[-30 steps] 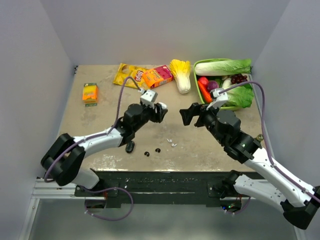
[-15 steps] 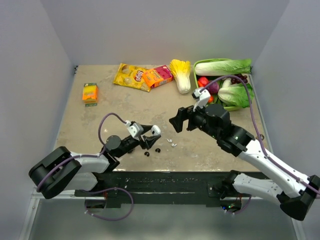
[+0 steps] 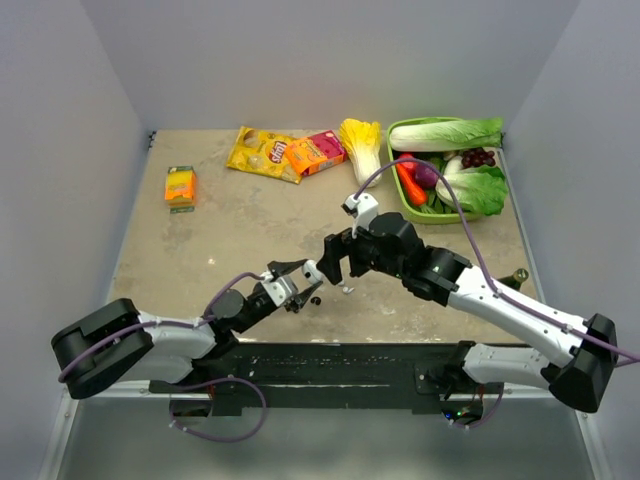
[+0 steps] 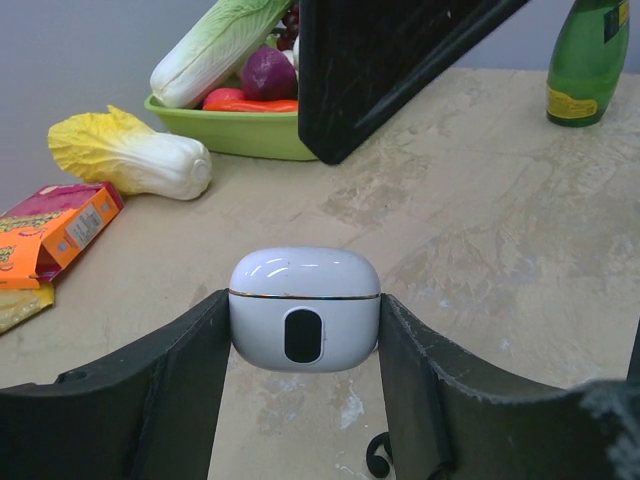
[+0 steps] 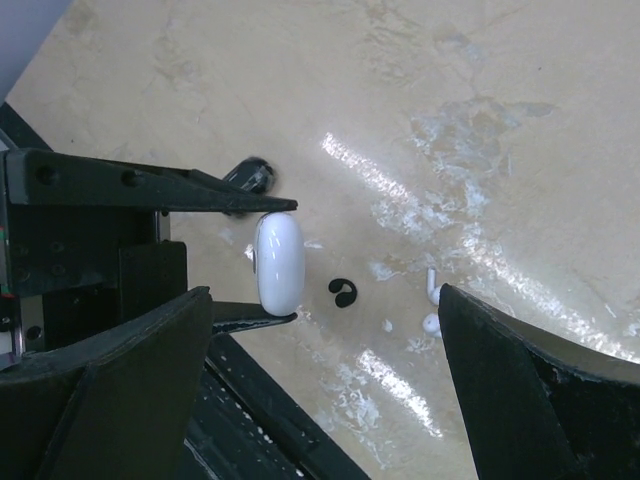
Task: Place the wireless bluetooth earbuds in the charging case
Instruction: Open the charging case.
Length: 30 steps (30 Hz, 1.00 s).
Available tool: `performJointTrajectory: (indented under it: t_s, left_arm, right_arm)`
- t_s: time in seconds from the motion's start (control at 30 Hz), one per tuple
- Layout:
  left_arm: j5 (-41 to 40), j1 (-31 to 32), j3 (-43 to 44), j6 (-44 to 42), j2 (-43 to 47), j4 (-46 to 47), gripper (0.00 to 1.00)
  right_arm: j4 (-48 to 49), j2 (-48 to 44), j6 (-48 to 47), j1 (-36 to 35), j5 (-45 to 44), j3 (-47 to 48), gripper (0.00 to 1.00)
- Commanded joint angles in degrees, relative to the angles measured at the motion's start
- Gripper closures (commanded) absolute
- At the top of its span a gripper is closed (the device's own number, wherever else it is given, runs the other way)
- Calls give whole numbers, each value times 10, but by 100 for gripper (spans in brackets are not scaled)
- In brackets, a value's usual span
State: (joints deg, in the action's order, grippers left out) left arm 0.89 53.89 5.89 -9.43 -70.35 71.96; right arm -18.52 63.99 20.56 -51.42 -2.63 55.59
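Earbuds, tiny white and glossy black, loose on mottled beige bench

The left gripper was clamped on a glossy white rounded charging case, held at its fingertips. One black earbud lay on the bench just beside the case, showing in the gap of the right gripper, whose fingers stood wide apart around nothing. Two white earbuds lay together near it. A dark rounded object behind the left gripper was partly hidden and could not be identified. A green glass bottle was cut off by the frame.
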Motion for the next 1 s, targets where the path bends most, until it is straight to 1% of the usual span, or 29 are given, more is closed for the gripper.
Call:
performJointTrajectory:
  t_s: [0.0, 0.13, 0.23, 0.4, 0.57, 0.97]
  left_arm:
    - [-37, 14, -5, -47, 13, 187, 100]
    - [-36, 26, -4, -52, 17, 182, 100]
    - [-36, 32, -3, -52, 20, 179, 100]
    - [-41, 46, -1, -58, 28, 167, 100]
    - [-49, 53, 1, -62, 34, 164, 100]
    - [-59, 59, -4, -64, 44, 171, 100]
  right_arm:
    - [36, 19, 12, -11, 18, 15, 3]
    - [66, 26, 27, -11, 25, 3, 3]
    - [82, 35, 37, -11, 57, -2, 3]
    - [91, 54, 44, -11, 64, -7, 7]
    - [84, 66, 41, -11, 59, -9, 9]
    - [78, 44, 47, -10, 19, -35, 10]
